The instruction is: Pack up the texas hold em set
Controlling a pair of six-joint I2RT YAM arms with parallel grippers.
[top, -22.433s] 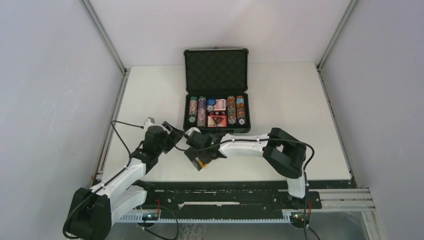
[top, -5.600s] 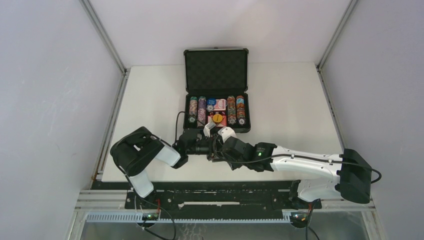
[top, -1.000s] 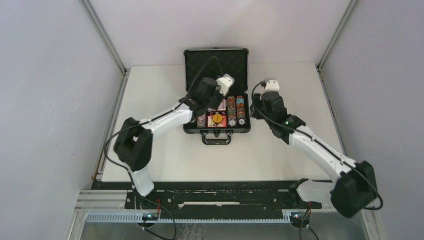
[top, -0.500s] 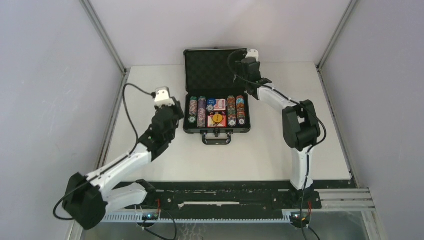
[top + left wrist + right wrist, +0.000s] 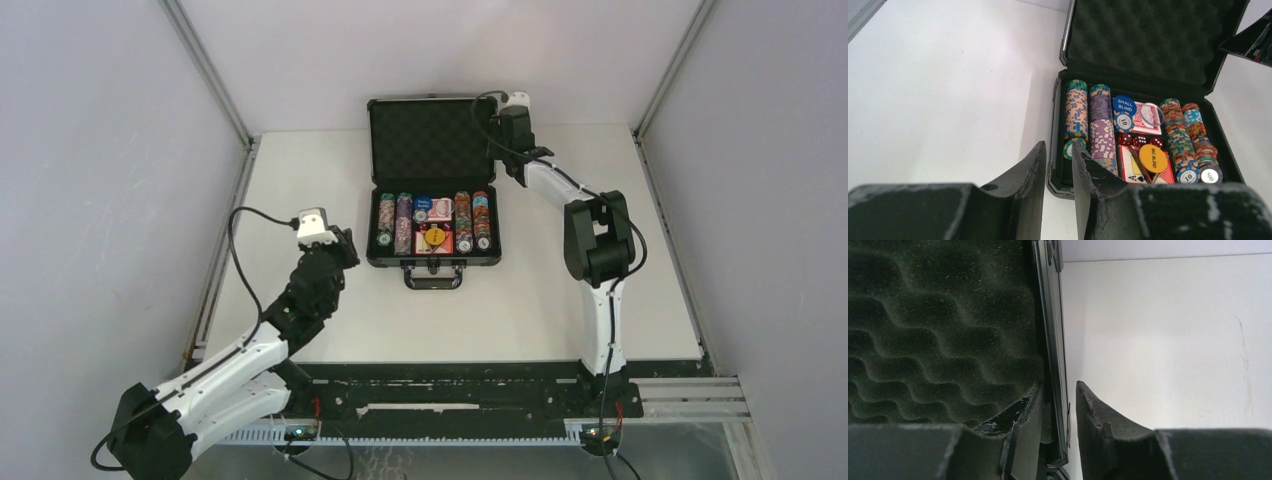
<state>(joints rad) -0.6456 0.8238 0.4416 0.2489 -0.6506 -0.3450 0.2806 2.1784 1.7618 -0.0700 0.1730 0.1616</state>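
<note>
The black case (image 5: 433, 262) of the texas hold em set lies open mid-table, its foam-lined lid (image 5: 430, 140) standing up at the back. In its base are rows of poker chips (image 5: 1076, 112), red card boxes (image 5: 1148, 117), red dice (image 5: 1140, 140) and a yellow big blind button (image 5: 1153, 158). My right gripper (image 5: 1058, 385) straddles the lid's right rim (image 5: 1050, 330): one finger lies on the foam and a sliver of table shows beside the other. That gripper (image 5: 497, 135) sits at the lid's upper right corner. My left gripper (image 5: 1058, 145) hangs narrowly open and empty, just left of the case's front left corner (image 5: 343, 247).
The case handle (image 5: 433, 276) points toward the arm bases. White tabletop (image 5: 300, 180) spreads on both sides of the case. Grey walls with metal posts (image 5: 205, 70) close in the left, right and back.
My left arm has pulled back from above the case to its front left. My right arm has swung up from the case's right side to the lid's right rim.
</note>
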